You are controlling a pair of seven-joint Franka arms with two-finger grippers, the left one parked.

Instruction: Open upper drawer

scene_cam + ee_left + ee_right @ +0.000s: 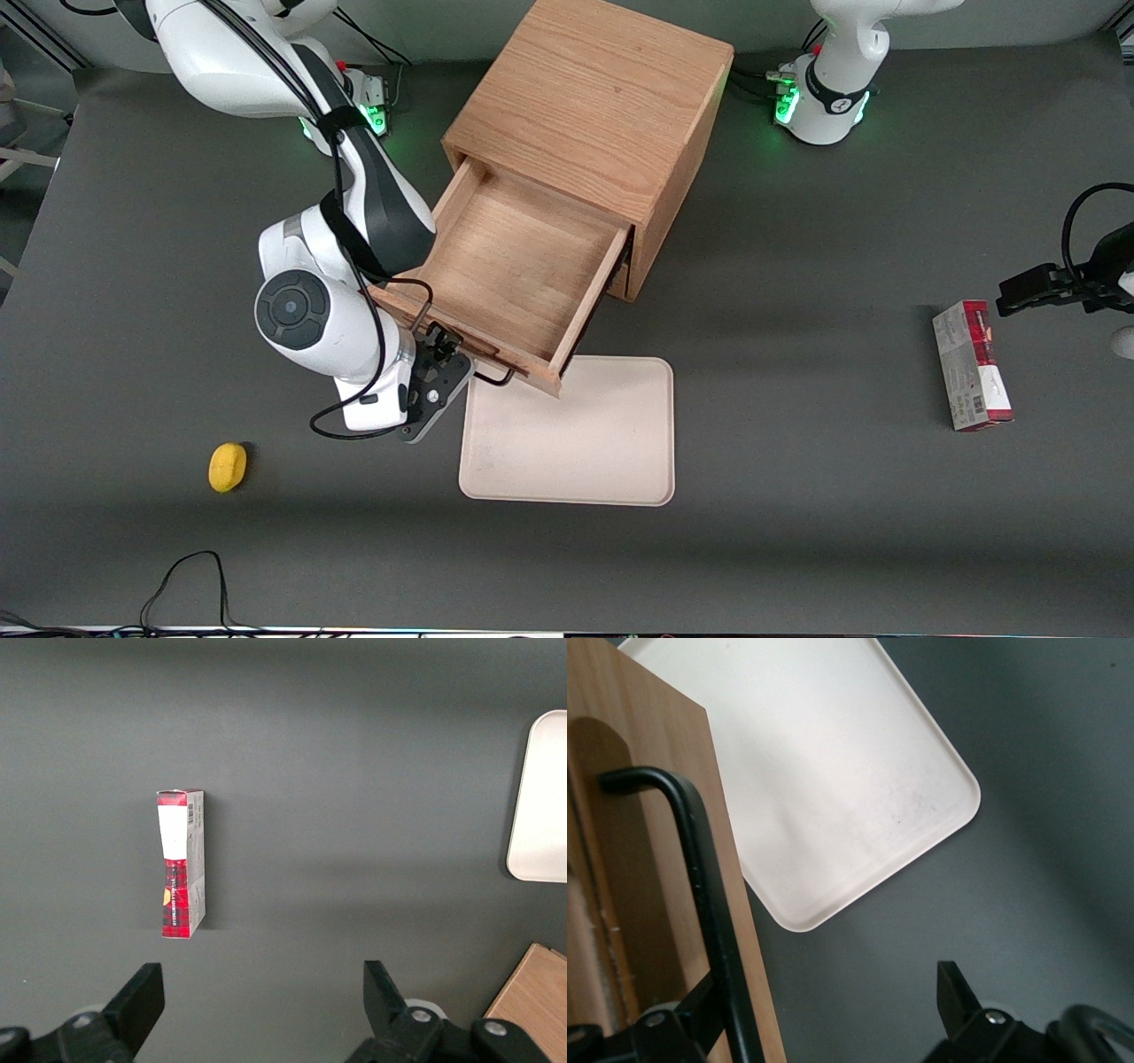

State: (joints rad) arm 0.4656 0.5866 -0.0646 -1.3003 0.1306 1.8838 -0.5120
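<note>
The upper drawer of the wooden cabinet stands pulled far out, its tray empty. Its thin black wire handle runs along the drawer front nearest the front camera. My right gripper is at that front, at the handle's end toward the working arm. In the right wrist view the gripper is open. The handle passes close against one finger, and the second finger hangs over bare table. The fingers do not clamp the handle. The lower drawer is hidden under the open one.
A cream tray lies flat on the table just under and in front of the drawer front; it also shows in the right wrist view. A yellow object lies nearer the front camera. A red box lies toward the parked arm's end.
</note>
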